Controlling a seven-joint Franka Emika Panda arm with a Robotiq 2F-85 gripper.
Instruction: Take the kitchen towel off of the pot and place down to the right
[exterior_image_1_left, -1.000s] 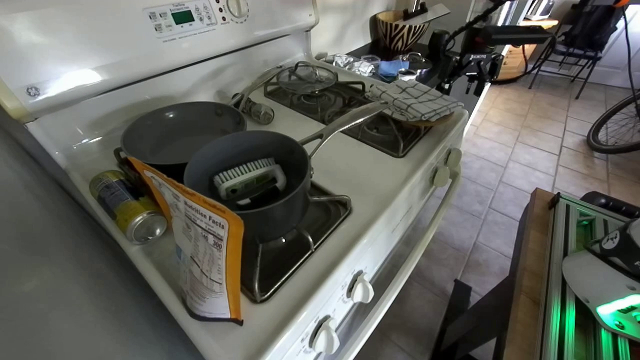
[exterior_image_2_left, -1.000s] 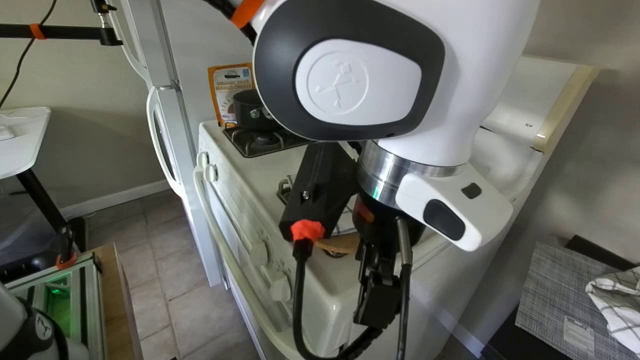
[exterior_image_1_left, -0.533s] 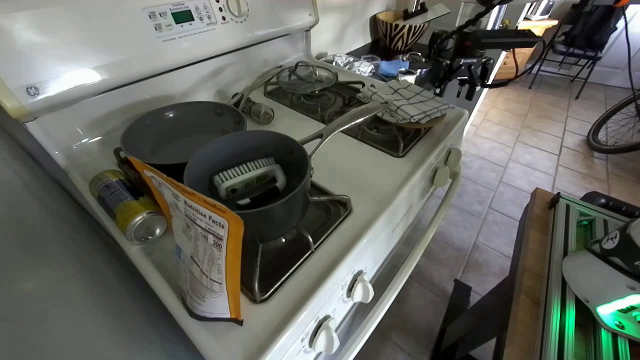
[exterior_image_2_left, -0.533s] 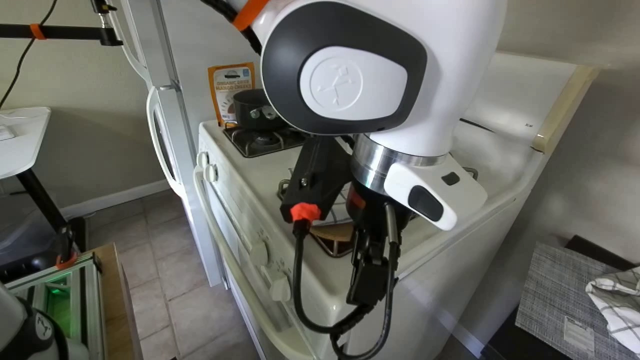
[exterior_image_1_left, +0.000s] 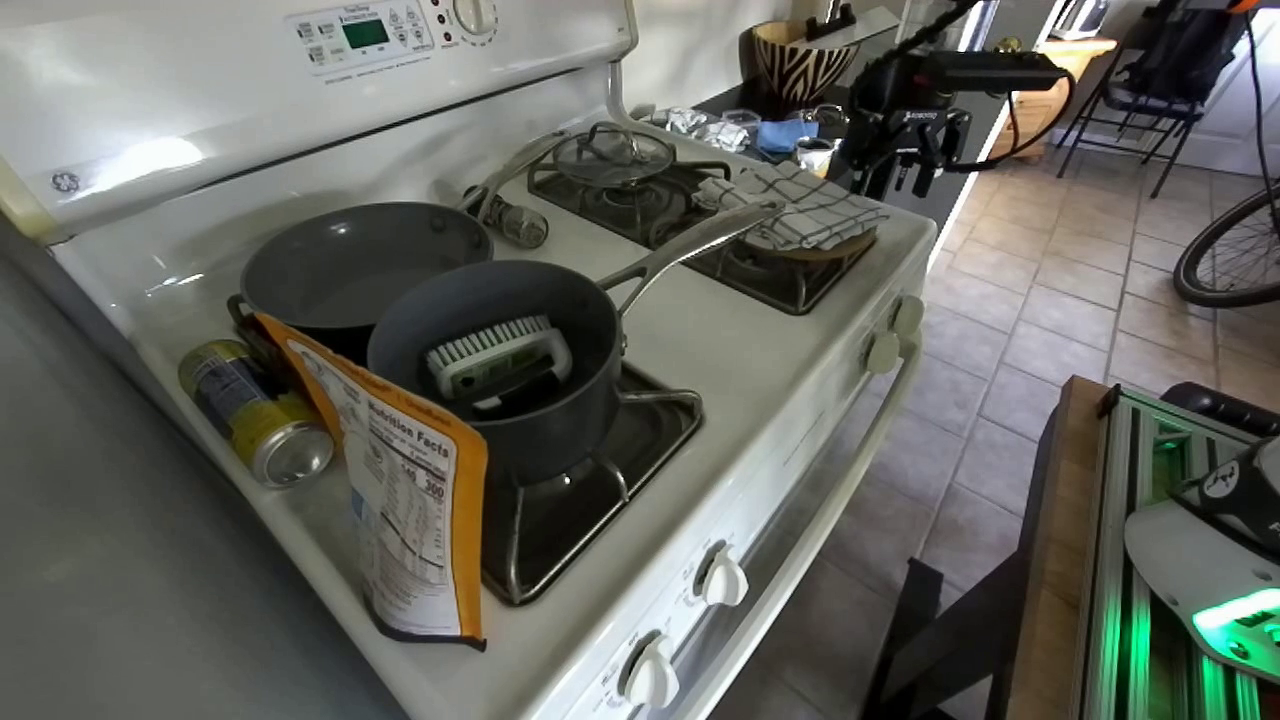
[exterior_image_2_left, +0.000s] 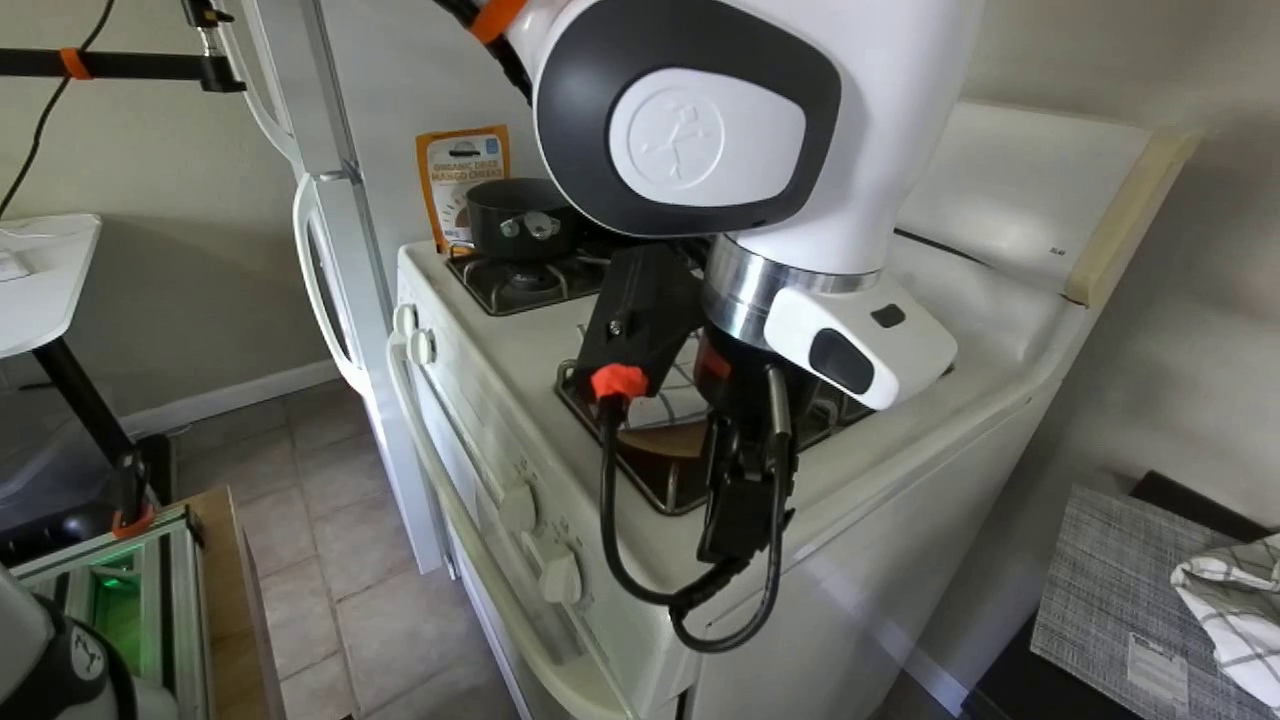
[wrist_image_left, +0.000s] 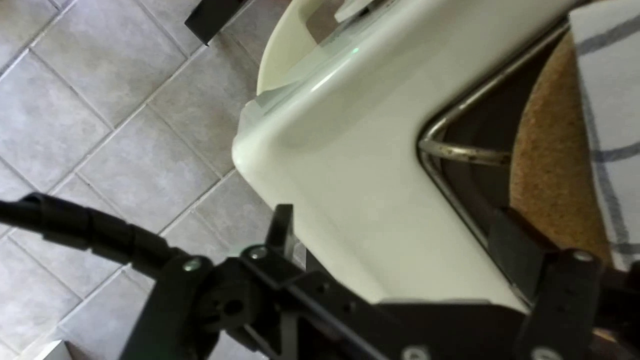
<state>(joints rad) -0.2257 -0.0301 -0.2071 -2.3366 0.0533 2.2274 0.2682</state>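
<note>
My fingers (wrist_image_left: 515, 257) stand spread, empty, near the brown disc (wrist_image_left: 552, 150). Kitchen towel (exterior_image_1_left: 815, 205) lies on top of the disc. 2 worries: closing here, short of the towel, I probably grab air; going lower, I may hook the disc's rim and shove it, towel and all.
</note>
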